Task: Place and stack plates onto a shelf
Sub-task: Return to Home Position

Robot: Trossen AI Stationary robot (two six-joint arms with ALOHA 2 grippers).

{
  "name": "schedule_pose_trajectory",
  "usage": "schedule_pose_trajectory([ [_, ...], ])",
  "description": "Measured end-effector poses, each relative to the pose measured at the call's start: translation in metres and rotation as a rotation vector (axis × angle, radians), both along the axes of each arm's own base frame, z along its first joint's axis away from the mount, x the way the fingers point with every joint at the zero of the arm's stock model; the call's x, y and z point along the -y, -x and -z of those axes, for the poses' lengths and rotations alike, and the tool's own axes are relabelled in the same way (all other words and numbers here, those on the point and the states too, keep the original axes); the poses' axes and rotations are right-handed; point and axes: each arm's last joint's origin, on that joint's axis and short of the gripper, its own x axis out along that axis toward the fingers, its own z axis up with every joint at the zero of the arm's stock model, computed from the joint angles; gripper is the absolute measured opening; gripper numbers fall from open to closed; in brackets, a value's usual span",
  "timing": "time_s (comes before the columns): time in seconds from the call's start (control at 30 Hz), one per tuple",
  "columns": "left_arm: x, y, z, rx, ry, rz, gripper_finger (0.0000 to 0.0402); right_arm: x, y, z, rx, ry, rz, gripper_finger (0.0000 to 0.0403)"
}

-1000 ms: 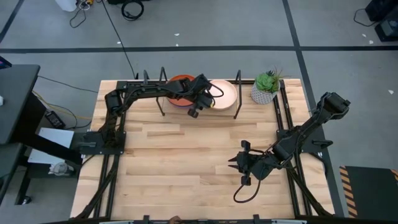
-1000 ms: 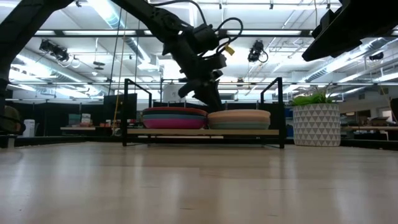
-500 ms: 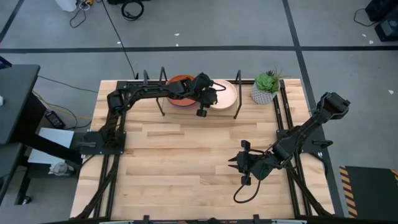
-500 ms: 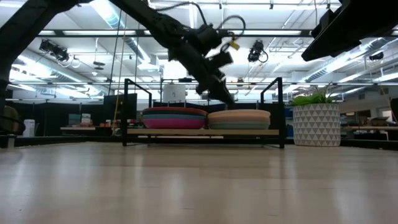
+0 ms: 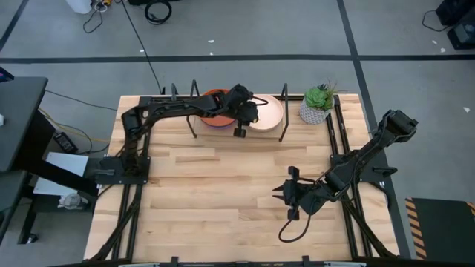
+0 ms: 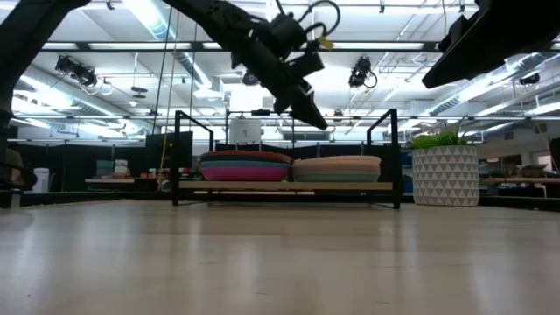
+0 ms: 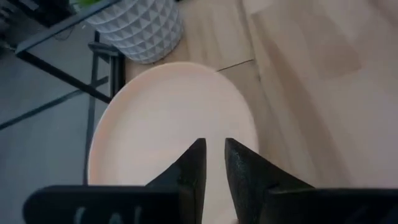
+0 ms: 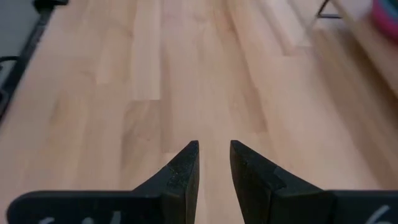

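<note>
Two stacks of plates rest on the wooden board of the black metal shelf at the table's far edge. The left stack has an orange-red plate on top, the right stack a peach plate. My left gripper hovers above the shelf's front, over the peach plate, fingers slightly open and empty; it shows raised in the low view. My right gripper waits low over the table's near right part, partly open and empty.
A potted green plant in a white pot stands right of the shelf at the far edge; it also shows in the low view. Bare wooden tabletop spreads between the shelf and the near edge.
My left gripper has risen from low between the two stacks and gone a little toward the table's right edge, tipping from steeply downward to a shallower slant. The plates have stayed in place.
</note>
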Motion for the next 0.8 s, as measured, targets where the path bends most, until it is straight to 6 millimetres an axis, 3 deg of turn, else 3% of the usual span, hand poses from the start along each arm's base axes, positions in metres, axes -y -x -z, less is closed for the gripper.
schedule_pose_trajectory([
  [0.17,0.025,0.007,-0.013,-0.041,0.076,0.06,0.0042,0.004,0.004,-0.001,-0.009,0.095,0.012,0.0086],
  [0.4,0.051,0.014,-0.022,-0.105,0.114,0.101,0.0006,0.019,0.01,-0.017,-0.002,0.131,-0.002,0.0038],
  [0.57,0.067,0.024,-0.012,-0.144,0.142,0.097,0.0006,0.039,0.025,-0.015,0.032,0.131,0.012,0.0009],
  [0.7,0.077,0.041,0.0,-0.137,0.11,0.041,0.0006,0.06,0.039,-0.005,0.12,0.086,0.041,0.0009],
  [0.8,0.081,0.059,-0.003,-0.083,0.106,0.009,0.0006,0.074,0.049,-0.001,0.195,0.05,0.043,0.0016],
])
